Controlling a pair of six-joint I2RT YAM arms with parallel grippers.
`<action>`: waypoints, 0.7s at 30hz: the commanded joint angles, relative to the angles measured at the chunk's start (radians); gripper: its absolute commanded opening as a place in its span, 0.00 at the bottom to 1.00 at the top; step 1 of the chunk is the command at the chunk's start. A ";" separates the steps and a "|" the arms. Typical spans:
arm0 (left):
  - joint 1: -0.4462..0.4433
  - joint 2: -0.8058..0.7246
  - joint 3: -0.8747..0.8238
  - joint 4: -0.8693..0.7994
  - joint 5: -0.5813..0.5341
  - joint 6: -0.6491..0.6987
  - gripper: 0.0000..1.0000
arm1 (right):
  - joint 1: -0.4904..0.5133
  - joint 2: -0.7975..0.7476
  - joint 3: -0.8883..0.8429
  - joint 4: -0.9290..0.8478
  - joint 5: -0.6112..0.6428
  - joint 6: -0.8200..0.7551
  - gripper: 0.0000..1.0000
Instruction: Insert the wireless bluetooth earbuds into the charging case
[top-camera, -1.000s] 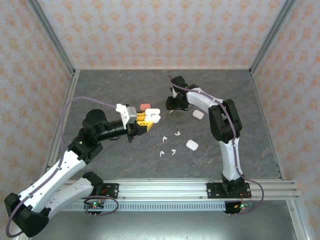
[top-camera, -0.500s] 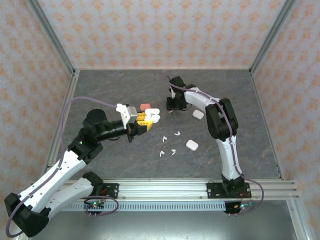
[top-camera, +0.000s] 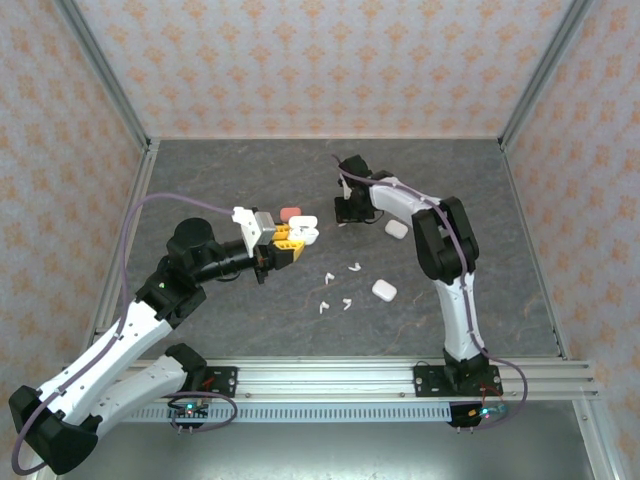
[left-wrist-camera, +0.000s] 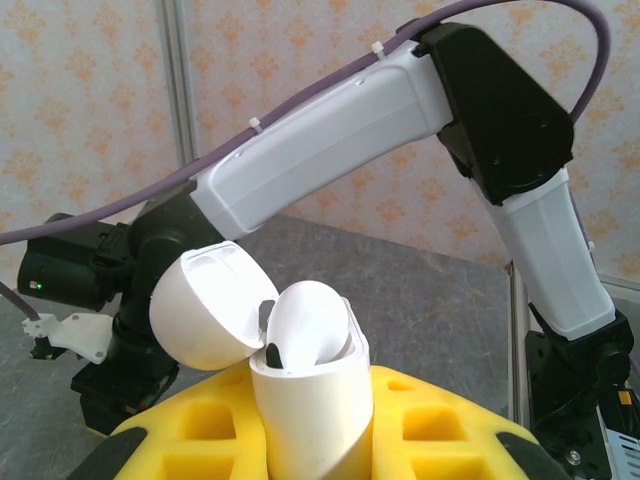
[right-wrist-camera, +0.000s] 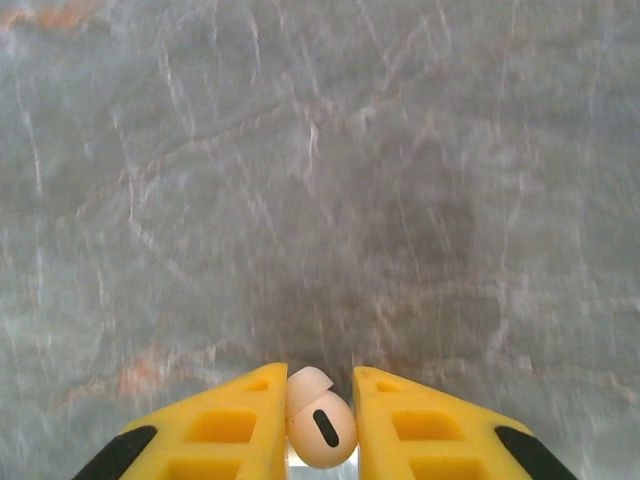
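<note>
Jaws of my left gripper (left-wrist-camera: 312, 430) clamp the open case (left-wrist-camera: 305, 330), lid (left-wrist-camera: 205, 305) swung back so its inside faces out beyond them, while my right gripper (right-wrist-camera: 320, 400) pinches one white earbud (right-wrist-camera: 322, 428) between its tips (right-wrist-camera: 250, 415), I think for bringing it there.

white cases (top-camera: 384, 290): 3 | pink case (top-camera: 291, 213): 1 | loose earbuds (top-camera: 355, 266): 4 | held earbud (right-wrist-camera: 320, 425): 1

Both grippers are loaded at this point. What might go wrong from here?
The right gripper pinches the earbud only at its fingertips, so it may slip or twist before insertion. The left gripper holds the charging case with its lid open beside the opening; a bud arriving from that side might strike the lid, or push the case askew in the grip.
</note>
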 joint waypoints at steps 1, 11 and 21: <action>-0.007 -0.012 -0.014 0.074 0.010 -0.025 0.04 | 0.008 -0.161 -0.084 0.068 0.003 -0.046 0.20; -0.008 0.032 0.001 0.130 0.060 -0.046 0.04 | 0.022 -0.623 -0.354 0.229 -0.066 -0.200 0.19; -0.008 0.141 0.046 0.174 0.130 -0.067 0.04 | 0.106 -1.002 -0.471 0.342 -0.141 -0.435 0.19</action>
